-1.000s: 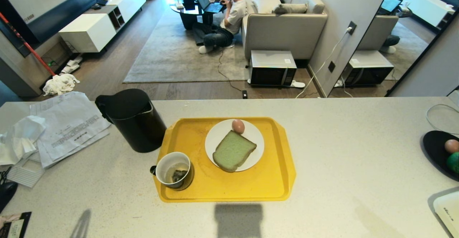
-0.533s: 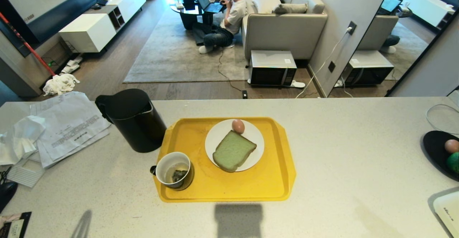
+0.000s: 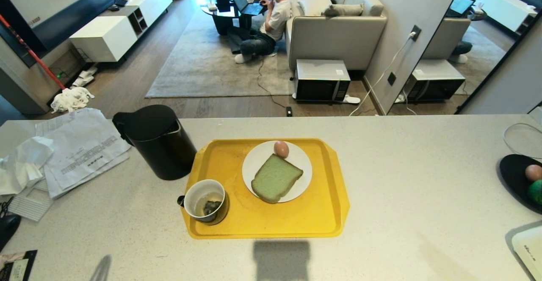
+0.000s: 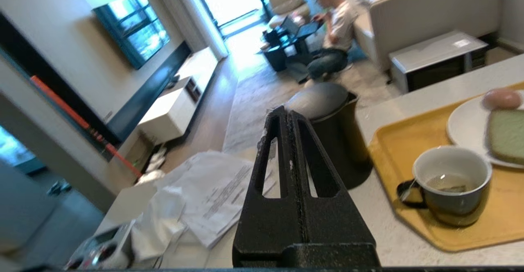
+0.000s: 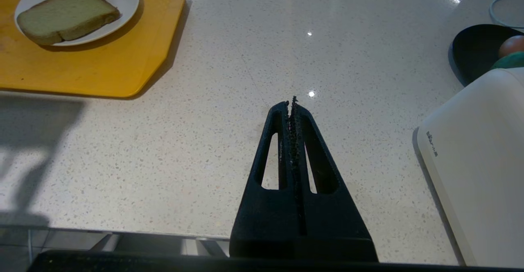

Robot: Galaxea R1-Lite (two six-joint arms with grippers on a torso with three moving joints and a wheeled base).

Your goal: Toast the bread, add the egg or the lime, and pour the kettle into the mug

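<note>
The bread (image 3: pixel 276 178) lies flat on a white plate (image 3: pixel 255 162) on the yellow tray (image 3: pixel 322 213), near the middle of the worktop (image 3: pixel 402 179), with the egg (image 3: pixel 281 149) touching its far edge. It looks soft and light; a pinch across the crust edges would likely hold better than squeezing the crumb. The egg is smooth, round and fragile, so it calls for a gentle grip across its narrow middle.

The mug (image 3: pixel 206 201) sits at the tray's near left corner with a tea bag inside. The kettle (image 3: pixel 154 141) stands just off the tray's left edge; it is probably heavy if full, and its loop handle is the place to take it. The lime (image 3: pixel 536 191) rests in a black dish (image 3: pixel 510 175) at the worktop's right edge.

The left gripper (image 4: pixel 288 114) is closed and empty, off the worktop's near left, pointing toward the kettle. The right gripper (image 5: pixel 292 103) is likewise closed and empty, over bare worktop toward the near right.
</note>
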